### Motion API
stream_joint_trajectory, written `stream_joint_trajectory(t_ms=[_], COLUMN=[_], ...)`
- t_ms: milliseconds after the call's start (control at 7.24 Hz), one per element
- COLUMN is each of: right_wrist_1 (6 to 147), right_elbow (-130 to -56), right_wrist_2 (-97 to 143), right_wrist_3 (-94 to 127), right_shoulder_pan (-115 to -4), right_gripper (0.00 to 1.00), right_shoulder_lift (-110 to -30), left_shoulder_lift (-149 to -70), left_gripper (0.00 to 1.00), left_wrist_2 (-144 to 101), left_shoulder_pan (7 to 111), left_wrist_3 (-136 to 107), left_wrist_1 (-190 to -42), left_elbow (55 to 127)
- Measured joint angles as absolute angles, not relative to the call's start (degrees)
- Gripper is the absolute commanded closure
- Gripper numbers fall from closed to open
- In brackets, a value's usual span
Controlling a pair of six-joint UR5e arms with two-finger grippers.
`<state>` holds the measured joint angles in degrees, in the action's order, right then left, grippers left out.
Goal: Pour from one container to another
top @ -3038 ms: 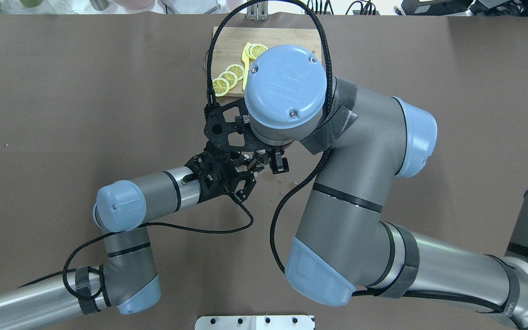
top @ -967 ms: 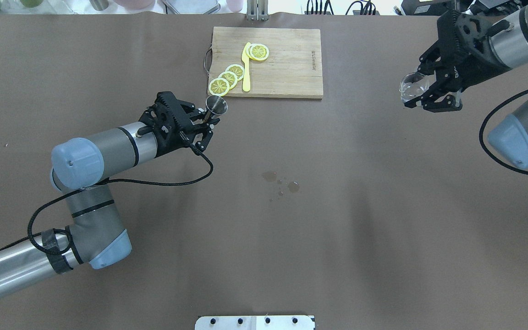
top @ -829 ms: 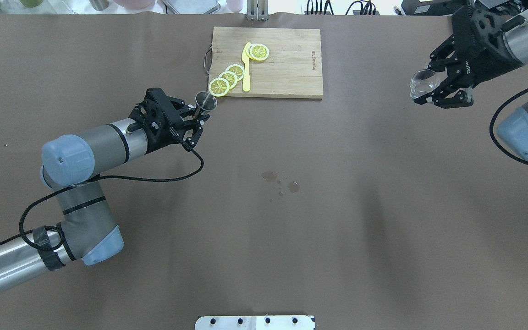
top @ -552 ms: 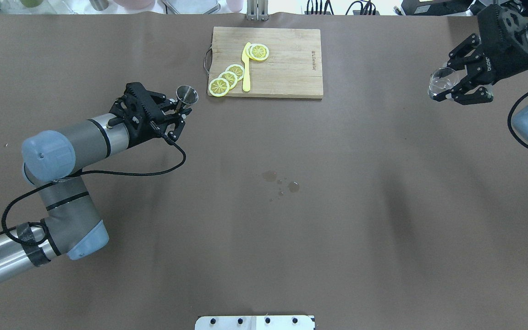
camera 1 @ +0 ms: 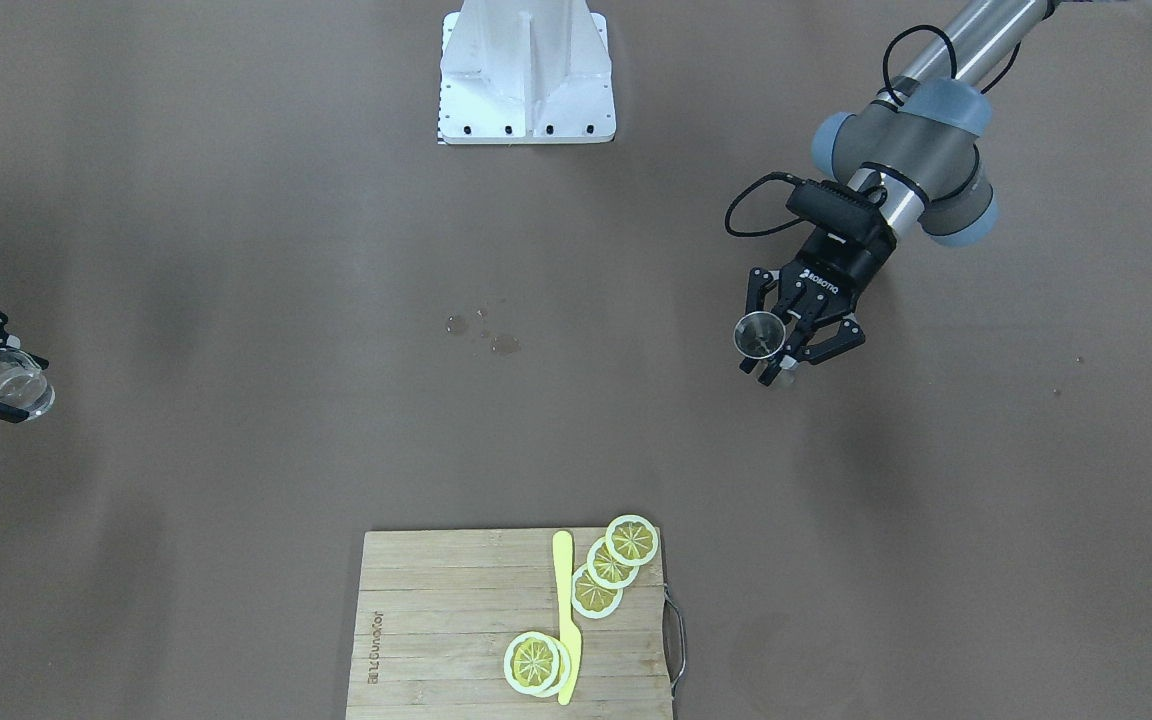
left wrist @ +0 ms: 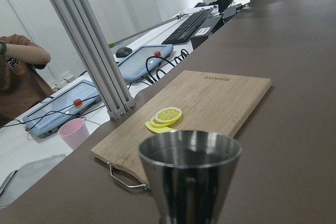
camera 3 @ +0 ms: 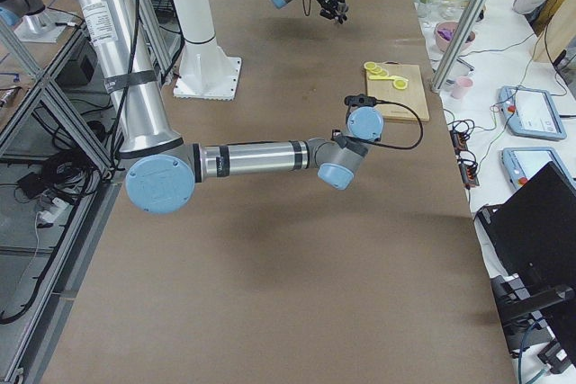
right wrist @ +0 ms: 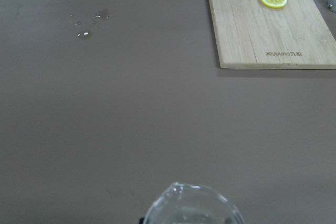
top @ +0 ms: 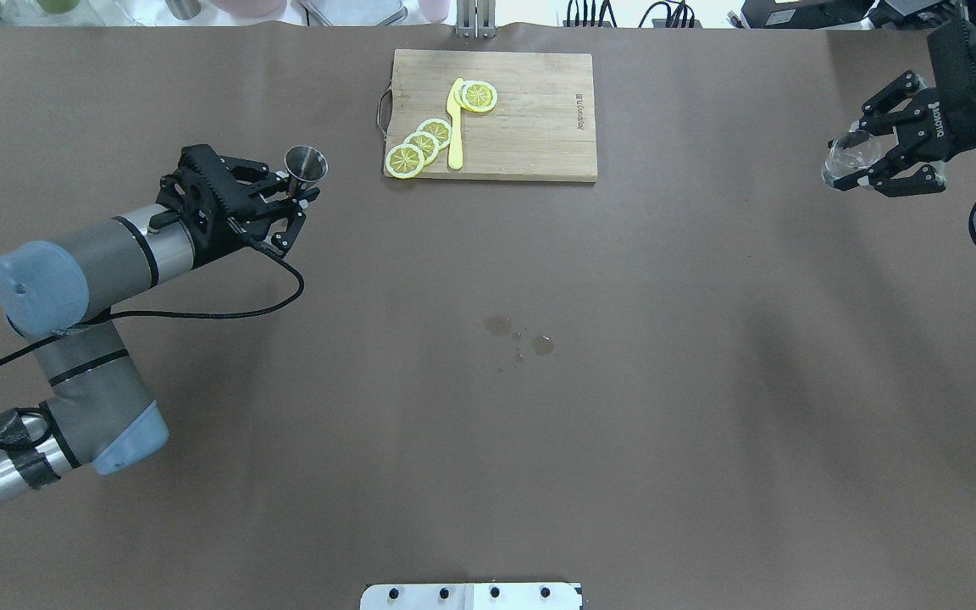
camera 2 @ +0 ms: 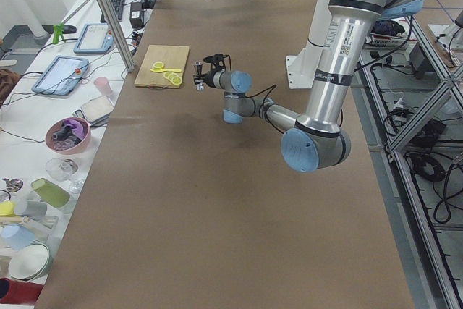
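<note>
Facing the robot, the front camera shows the steel jigger (camera 1: 760, 333) upright, mouth up, pinched near its narrow waist by the left jaws, which are closed on it. It is over bare desk (camera 1: 236, 250), well apart from the bamboo cutting board (camera 1: 416, 620). At the opposite edge the right jaws are closed around a small clear glass cup (camera 1: 8, 387). A few spilled drops (camera 1: 504, 345) lie mid-desk between the two. From overhead, the jigger sits at the tips of the left jaws near the board's handle end, and the glass cup is at the far right, so the two containers are well apart. Both side views show the containers too small to add anything. The left wrist camera looks straight at the jigger's flared rim, and I cannot tell whether liquid is inside. The right wrist camera catches only the glass cup's rim at the bottom edge, with what looks like a small pouring lip. I judge the jigger light, rigid and slick, so the waist is the sound place to hold it. The glass cup is smooth and breakable, best gripped around its wall with modest force and kept level.
</note>
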<state>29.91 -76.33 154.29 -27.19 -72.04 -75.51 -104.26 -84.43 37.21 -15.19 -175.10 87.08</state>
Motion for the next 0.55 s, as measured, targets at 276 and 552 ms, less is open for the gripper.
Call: stream_joint_trajectory(t_ms=[276,552], right_wrist_1=[23.9,19.6], right_elbow=[-71.3,-67.5], right_wrist_2=[155.3,155.4], right_wrist_3=[-27.0,-26.8], right_shoulder_pan=[-72.7,-73.0], right_gripper=[1.00,1.00], right_shoulder_lift=[-75.6,-75.7], left_shoulder_lift=[-101.6,-101.9], left_gripper=[1.00,1.00], left_wrist_2=[-84.5,-85.8], left_shoulder_pan=[38.0,39.4], left_wrist_3=[-18.1,-20.4], left_wrist_1=[-179.5,-178.4], left_elbow=[87.6,88.4])
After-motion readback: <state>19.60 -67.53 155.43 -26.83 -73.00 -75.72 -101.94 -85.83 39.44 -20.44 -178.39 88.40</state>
